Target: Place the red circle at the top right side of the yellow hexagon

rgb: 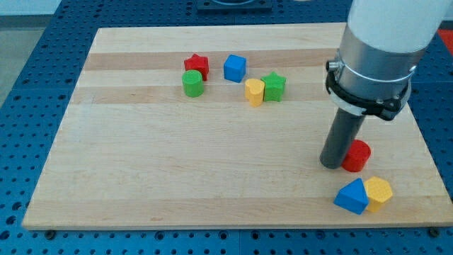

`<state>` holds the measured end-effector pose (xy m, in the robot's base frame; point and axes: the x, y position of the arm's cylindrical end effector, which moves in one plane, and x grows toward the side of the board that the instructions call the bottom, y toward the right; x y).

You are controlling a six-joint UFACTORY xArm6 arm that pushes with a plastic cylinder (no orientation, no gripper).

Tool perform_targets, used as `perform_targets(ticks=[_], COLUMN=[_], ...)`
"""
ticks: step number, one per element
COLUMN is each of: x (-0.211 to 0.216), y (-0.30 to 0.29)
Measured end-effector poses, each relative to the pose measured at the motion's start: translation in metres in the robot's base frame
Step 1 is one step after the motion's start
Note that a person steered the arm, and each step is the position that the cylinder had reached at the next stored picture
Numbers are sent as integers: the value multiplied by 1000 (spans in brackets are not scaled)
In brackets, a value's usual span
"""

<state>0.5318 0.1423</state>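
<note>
Red circle block [357,156] sits near the wooden tabletop's [177,177] right edge, the dark rod's tip [332,164] touching its left side. No claw on this rig, so nothing to call spread or pinching. Yellow hexagon block [379,191] lies just below-right, pressed against a blue triangular block [352,197]. Risk — the circle already looks roughly up-left of the hexagon; a further push rightward could slide it off the edge, or a downward one bump the hexagon and blue block — shifting the reference.
</note>
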Motion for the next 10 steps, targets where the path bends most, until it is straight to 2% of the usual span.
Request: perform_targets(ticks=[1,2,9,10], x=[-30,-32,10,1], y=[-10,1,37,36])
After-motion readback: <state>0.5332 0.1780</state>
